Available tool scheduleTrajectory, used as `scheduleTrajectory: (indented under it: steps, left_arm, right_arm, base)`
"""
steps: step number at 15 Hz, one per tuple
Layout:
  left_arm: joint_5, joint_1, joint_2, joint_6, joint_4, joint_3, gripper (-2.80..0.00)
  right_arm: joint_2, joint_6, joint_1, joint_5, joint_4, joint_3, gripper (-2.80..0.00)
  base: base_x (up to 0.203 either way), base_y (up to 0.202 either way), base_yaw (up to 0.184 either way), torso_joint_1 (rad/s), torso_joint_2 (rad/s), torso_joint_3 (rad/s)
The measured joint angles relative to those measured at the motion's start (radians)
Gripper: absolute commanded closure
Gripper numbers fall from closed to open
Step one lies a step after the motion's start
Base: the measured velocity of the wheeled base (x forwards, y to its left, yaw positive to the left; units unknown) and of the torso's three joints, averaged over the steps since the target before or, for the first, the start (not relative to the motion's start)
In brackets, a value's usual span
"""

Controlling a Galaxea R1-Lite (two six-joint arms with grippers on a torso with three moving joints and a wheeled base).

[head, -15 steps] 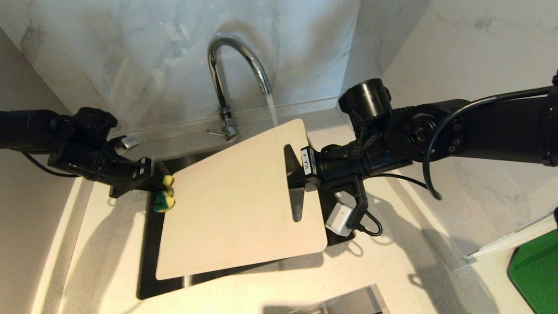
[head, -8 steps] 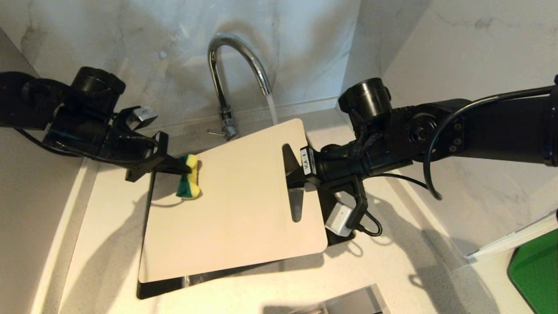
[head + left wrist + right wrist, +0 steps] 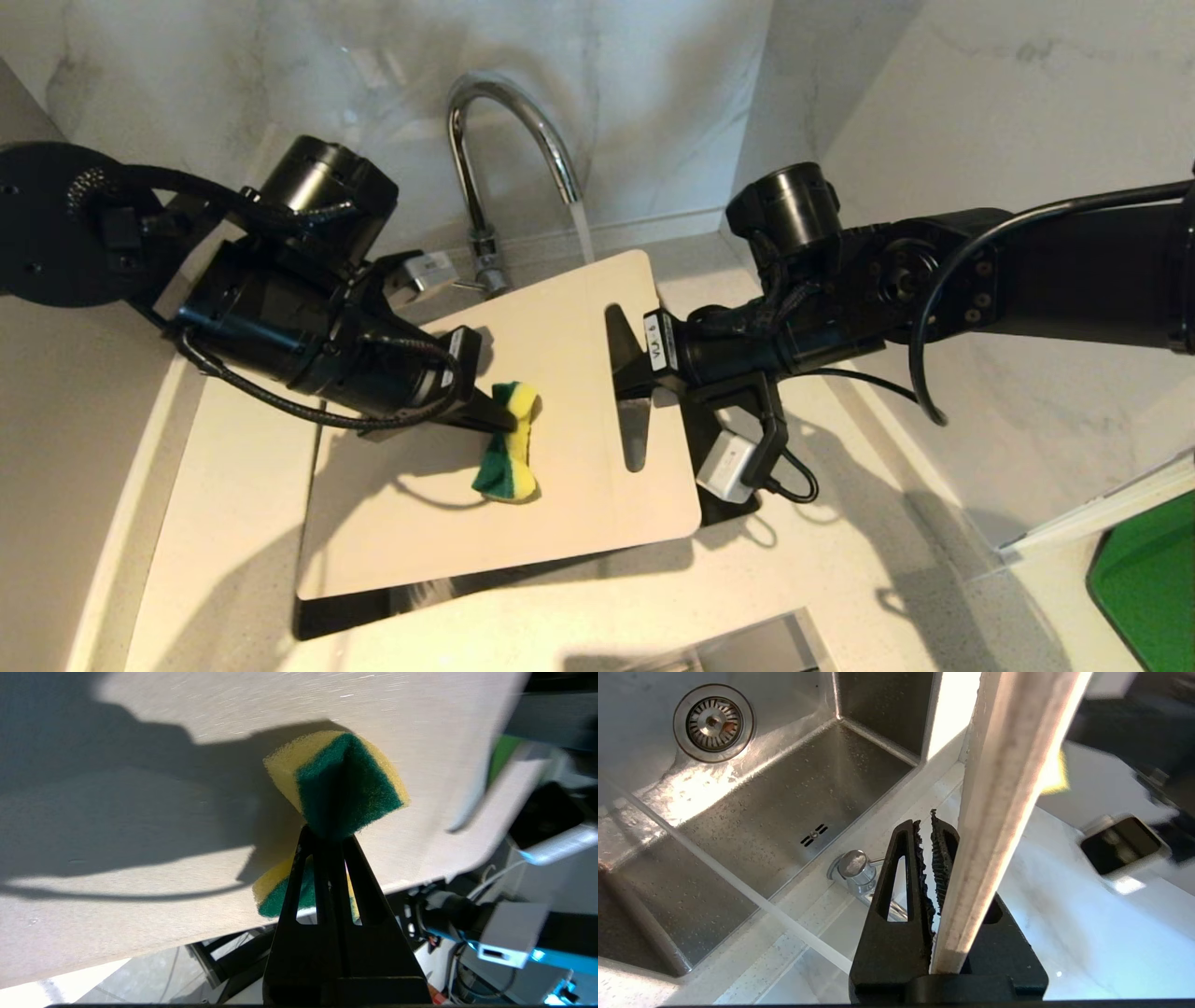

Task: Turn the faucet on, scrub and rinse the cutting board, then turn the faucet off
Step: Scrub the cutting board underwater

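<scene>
The cream cutting board [image 3: 411, 523] hangs tilted over the sink, and my right gripper [image 3: 630, 373] is shut on it at its slot-handle end. In the right wrist view the board's edge [image 3: 1008, 788] runs along my right gripper [image 3: 927, 819]. My left gripper [image 3: 499, 420] is shut on a green-and-yellow sponge [image 3: 509, 443] that presses on the middle of the board. The left wrist view shows the sponge [image 3: 341, 784] pinched in the left gripper [image 3: 329, 833] against the board [image 3: 140, 835]. Water [image 3: 581, 229] runs from the chrome faucet [image 3: 509, 103] past the board's far edge.
The steel sink [image 3: 784, 788] with its drain [image 3: 713, 722] lies below the board. The faucet base [image 3: 852, 865] stands on the pale counter. Marble walls close the back and right. A green object [image 3: 1148, 579] sits at the far right, and a metal piece [image 3: 747, 649] lies at the near edge.
My left arm swung the sponge from the board's left edge across to its middle. The board's left end shifted slightly. The right arm held still.
</scene>
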Motion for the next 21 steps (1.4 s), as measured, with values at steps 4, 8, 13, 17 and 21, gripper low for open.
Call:
scheduleTrajectory:
  steps: [4, 8, 13, 17, 21]
  left_arm:
    - [0.03, 0.022, 0.012, 0.004, -0.134, 0.123, 0.0]
    - [0.04, 0.094, 0.003, 0.007, -0.175, 0.227, 0.0]
    - [0.034, 0.202, -0.016, 0.034, -0.337, 0.403, 0.0]
    - [0.031, 0.297, -0.012, 0.062, -0.422, 0.505, 0.0]
    - [-0.018, 0.403, -0.006, 0.094, -0.465, 0.559, 0.0]
  right_arm:
    - [0.001, 0.0, -0.001, -0.004, -0.005, 0.004, 0.0]
    - [0.001, 0.0, -0.001, -0.005, -0.018, 0.006, 0.0]
    - [0.002, 0.0, 0.0, -0.003, -0.023, 0.007, 0.0]
    - [0.002, 0.0, 0.0, -0.001, -0.022, 0.007, 0.0]
    - [0.0, 0.001, -0.001, 0.0, -0.023, 0.006, 0.0]
  base:
    - [0.0, 0.0, 0.0, 0.0, 0.0, 0.0]
    - [0.0, 0.0, 0.0, 0.0, 0.0, 0.0]
    - [0.0, 0.0, 0.0, 0.0, 0.0, 0.0]
    - [0.0, 0.0, 0.0, 0.0, 0.0, 0.0]
    - [0.0, 0.0, 0.0, 0.0, 0.0, 0.0]
